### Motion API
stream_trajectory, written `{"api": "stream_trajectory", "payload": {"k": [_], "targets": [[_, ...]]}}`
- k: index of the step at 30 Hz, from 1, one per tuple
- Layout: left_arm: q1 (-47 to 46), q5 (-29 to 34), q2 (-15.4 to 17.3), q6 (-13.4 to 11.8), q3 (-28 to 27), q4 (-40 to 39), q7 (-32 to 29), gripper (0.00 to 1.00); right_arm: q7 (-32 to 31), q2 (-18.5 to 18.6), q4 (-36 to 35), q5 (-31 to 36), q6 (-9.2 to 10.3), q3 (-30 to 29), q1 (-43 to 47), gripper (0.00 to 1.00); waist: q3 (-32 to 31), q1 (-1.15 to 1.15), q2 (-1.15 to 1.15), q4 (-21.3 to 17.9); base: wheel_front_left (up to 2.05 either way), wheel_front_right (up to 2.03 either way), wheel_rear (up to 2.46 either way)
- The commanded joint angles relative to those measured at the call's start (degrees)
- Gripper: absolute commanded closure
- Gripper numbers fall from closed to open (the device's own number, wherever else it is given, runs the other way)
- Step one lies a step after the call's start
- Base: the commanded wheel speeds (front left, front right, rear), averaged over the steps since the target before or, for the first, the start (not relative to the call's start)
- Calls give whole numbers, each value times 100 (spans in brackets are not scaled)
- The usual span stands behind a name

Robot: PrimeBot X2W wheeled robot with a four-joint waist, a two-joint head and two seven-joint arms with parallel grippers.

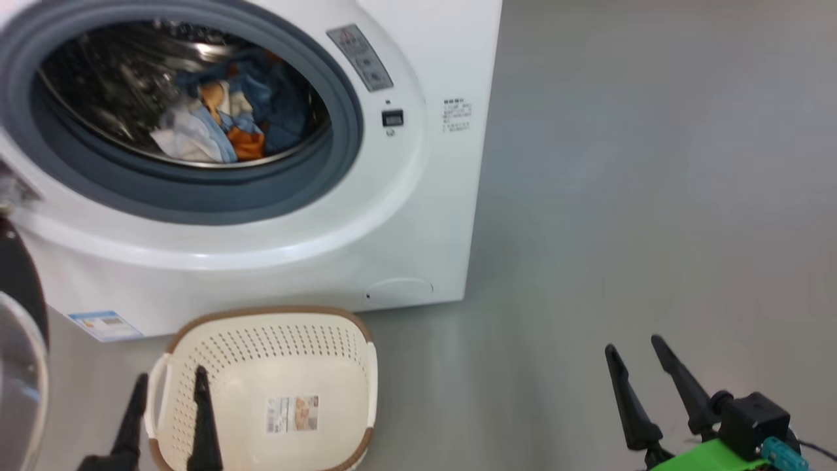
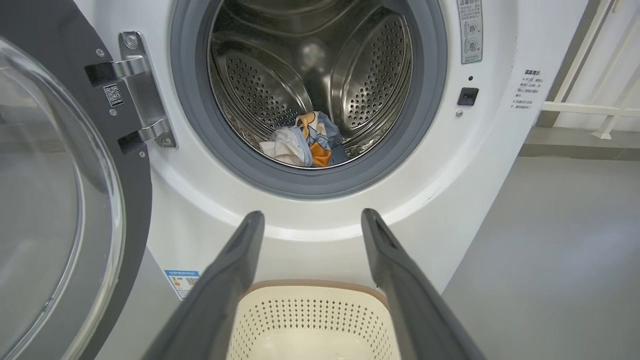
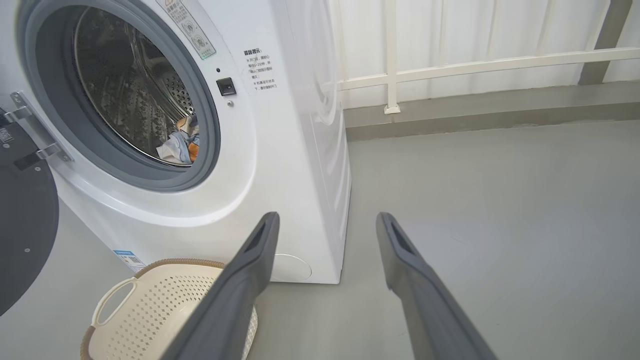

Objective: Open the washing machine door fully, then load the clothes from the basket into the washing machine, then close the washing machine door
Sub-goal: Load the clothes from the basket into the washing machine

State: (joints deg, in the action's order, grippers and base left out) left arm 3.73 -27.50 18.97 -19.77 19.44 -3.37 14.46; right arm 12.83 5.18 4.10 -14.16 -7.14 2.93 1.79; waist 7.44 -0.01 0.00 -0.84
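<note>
**While the washing machine door (image 2: 55,200) hangs wide open, the clothes (image 1: 222,124) lie in the drum (image 2: 370,75)**

As the head view looks down, the washing machine (image 1: 418,216) stands with its grey gasket (image 1: 340,131) ringing an uncovered opening. The door is swung out to the left on its metal hinge (image 2: 145,90). Blue, white and orange fabric sits heaped at the bottom of the steel drum. On the floor (image 1: 654,163) just in front of the machine sits the basket (image 1: 261,314), its label sticker (image 1: 292,413) plain to see on the bottom. Left gripper (image 1: 169,378): fingers spread, nothing between them, one showing outside the basket's left handle, the other over its inside. Right gripper (image 1: 633,345): fingers also spread and holding nothing, over bare floor well to the right of the basket.
</note>
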Motion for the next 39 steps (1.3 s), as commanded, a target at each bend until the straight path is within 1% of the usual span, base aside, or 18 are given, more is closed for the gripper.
{"api": "stream_trajectory", "payload": {"k": [1,9,22,39], "targets": [[25,69,-4,130,-228,-28,53,0,-33,-8,-163,38,-35,117,104,0,-424,1,0,134,0,0,0],[235,126,-150,371,-374,97,53,0,-167,-91,-302,114,-35,94,363,0,-751,1,0,187,0,0,0],[267,202,-294,686,-470,394,53,0,-324,-161,-487,179,-35,43,578,0,-948,1,0,250,0,0,0],[239,326,-386,897,-594,581,53,0,-360,-206,-529,217,-35,2,650,0,-1076,1,0,280,0,0,0]]}}
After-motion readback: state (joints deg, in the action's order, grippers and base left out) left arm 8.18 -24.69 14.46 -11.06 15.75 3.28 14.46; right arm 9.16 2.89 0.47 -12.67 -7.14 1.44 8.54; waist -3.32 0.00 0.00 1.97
